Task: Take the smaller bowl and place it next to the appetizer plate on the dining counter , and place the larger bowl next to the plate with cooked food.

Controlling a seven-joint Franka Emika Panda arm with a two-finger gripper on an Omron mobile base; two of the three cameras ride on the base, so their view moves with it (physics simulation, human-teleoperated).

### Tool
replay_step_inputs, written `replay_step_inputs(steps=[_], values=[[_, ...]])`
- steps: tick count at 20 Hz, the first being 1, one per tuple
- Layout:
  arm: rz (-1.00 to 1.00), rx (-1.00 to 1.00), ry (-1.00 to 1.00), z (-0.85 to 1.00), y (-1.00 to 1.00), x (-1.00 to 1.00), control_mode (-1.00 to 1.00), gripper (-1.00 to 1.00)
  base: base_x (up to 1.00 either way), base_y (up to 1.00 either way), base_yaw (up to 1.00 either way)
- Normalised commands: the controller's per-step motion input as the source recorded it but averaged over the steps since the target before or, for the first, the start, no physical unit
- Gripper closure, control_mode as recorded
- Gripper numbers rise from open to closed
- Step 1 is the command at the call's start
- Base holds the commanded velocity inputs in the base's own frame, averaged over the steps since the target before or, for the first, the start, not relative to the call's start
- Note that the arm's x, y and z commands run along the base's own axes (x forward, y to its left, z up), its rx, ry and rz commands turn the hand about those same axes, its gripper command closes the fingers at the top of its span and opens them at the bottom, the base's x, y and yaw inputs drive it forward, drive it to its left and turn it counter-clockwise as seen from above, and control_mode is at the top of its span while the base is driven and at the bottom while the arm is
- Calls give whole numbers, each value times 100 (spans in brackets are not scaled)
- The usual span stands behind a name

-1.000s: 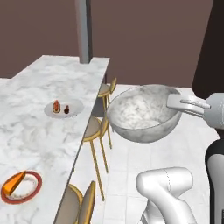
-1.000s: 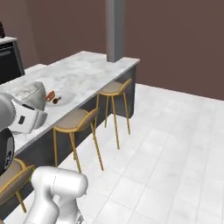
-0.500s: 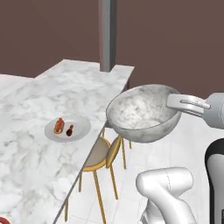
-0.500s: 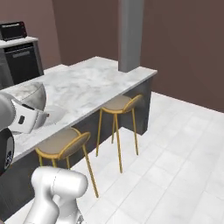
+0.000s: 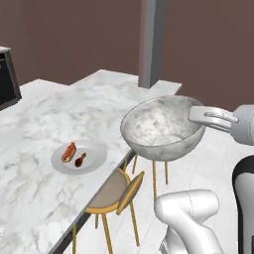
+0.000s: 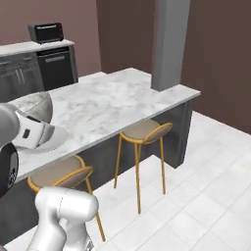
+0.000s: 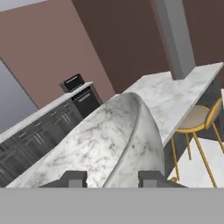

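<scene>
Gripping the big bowl (image 5: 161,128) by its rim, the gripper (image 5: 201,115) holds it in the air off the counter (image 5: 39,124) edge, above a stool (image 5: 113,189). The jaws are pinched on the rim wall, one finger inside and one outside, as the hand view shows with the marbled wall (image 7: 127,135) rising between the two tips. A rim pinch suits a bowl far too wide for the jaws to span, and it leaves the underside free so the bowl can be set straight down. The bowl hangs roughly level with its mouth up.

Beyond the stool, on the marble top, lies the white plate (image 5: 79,158) with two reddish-brown pieces of food (image 5: 72,153). The bowl is near it but apart, upper right of it in the left base view, and not yet over the counter. The marble around the plate is bare, which I judge to be the spot meant for the bowl: the next move would be a short carry inward and a lowering beside the plate without knocking it.

Further back, the counter runs to a grey pillar (image 5: 152,42). In the right base view a second stool (image 6: 142,132) stands under the edge, and a dark appliance (image 6: 45,32) sits on the far worktop.
</scene>
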Motion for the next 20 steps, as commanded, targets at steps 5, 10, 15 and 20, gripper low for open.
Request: replay_step_inputs(steps=[5,10,15,20], values=[[0,0,0,0,0,0,100,100,89,-5,36],[0,0,0,0,0,0,100,100,93,-12,39],[0,0,0,0,0,0,100,100,100,-18,40],[0,0,0,0,0,0,100,100,98,-24,42]])
